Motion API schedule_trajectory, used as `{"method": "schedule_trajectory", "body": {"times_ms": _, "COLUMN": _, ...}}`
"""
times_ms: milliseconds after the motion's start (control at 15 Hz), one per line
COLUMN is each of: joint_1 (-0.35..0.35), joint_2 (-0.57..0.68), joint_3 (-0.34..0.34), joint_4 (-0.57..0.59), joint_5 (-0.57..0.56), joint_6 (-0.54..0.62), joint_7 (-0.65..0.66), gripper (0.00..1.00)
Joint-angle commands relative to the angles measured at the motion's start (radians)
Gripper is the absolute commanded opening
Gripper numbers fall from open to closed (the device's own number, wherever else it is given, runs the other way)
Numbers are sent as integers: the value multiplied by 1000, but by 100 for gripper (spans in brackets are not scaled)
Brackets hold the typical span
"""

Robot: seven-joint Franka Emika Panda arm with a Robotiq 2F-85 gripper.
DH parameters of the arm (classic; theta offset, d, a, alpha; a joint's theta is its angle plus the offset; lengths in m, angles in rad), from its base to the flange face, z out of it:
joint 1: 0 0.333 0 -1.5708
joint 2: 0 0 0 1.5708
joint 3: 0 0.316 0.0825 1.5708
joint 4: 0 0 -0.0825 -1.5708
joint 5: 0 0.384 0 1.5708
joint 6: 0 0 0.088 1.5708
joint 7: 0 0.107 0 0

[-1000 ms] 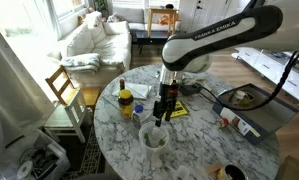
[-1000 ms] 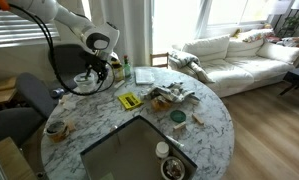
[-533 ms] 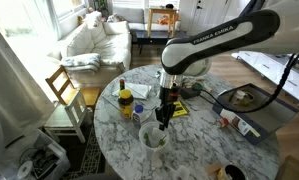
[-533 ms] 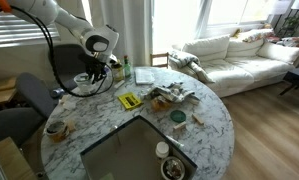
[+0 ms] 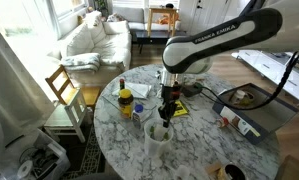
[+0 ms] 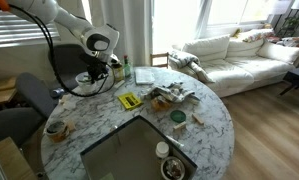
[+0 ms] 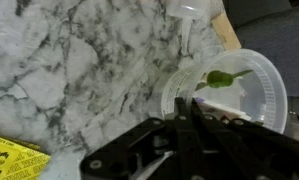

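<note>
The tool (image 5: 165, 116) is gripping the rim of the clear plastic tub (image 5: 157, 136) on the marble worktop (image 7: 79, 60). In the wrist view the tool (image 7: 189, 118) is coming in from below, and its dark fingers are crossing the near rim of the tub (image 7: 254, 100). They are looking drawn close together. They are pinching the rim between them. A green leafy piece (image 7: 220, 78) is lying inside the tub, against its far side.

The main risk is coming from the tub itself. It is looking thin and light, and it is sitting near the edge of the worktop. If the tool is jerking sideways, the rim is likely to be pulled along with it. That would be tipping the tub or pushing it toward the edge, spilling the green piece.

A small clear cup (image 7: 194, 8) is standing just beyond the tub, so a sliding tub could be knocking it over too. On the near side of the tub a yellow sheet (image 7: 14, 160) is lying flat. A yellow jar (image 5: 125, 101) is standing near the tub on its sofa side, within reach of a wide swing of the arm.
</note>
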State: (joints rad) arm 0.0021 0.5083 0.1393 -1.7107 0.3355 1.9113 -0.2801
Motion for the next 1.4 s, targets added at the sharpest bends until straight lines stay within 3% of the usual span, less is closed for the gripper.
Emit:
{"method": "schedule_trajectory", "body": {"times_ms": 0, "joint_1": -19, "joint_2": -90, "joint_3": -9, "joint_4": -14, "joint_5": -24, "joint_6": -114, "joint_7": -14, "gripper": 1}}
{"method": "schedule_trajectory", "body": {"times_ms": 200, "joint_1": -36, "joint_2": -197, "joint_3": -30, "joint_4": -21, "joint_5": -46, "joint_6": -258, "joint_7": -20, "gripper": 1}}
{"method": "schedule_trajectory", "body": {"times_ms": 600, "joint_1": -81, "joint_2": -426, "joint_3": -152, "joint_4": -40, "joint_5": -205, "joint_6": -443, "joint_7": 5, "gripper": 1}}
{"method": "schedule_trajectory", "body": {"times_ms": 733, "joint_1": -108, "joint_2": -486, "joint_3": -193, "joint_4": -60, "joint_5": -195, "joint_6": -387, "joint_7": 0, "gripper": 1}}
{"method": "schedule_trajectory", "body": {"times_ms": 800, "joint_1": -82, "joint_2": -414, "joint_3": -175, "joint_4": 2, "joint_5": -188, "joint_6": -433, "joint_7": 2, "gripper": 5}}
{"method": "schedule_trajectory", "body": {"times_ms": 1000, "joint_1": -109, "joint_2": -466, "joint_3": -207, "joint_4": -15, "joint_5": -188, "joint_6": -422, "joint_7": -3, "gripper": 5}}
{"method": "schedule_trajectory", "body": {"times_ms": 1333, "joint_1": -116, "joint_2": -450, "joint_3": -215, "joint_4": -17, "joint_5": -208, "joint_6": -404, "joint_7": 13, "gripper": 1}}
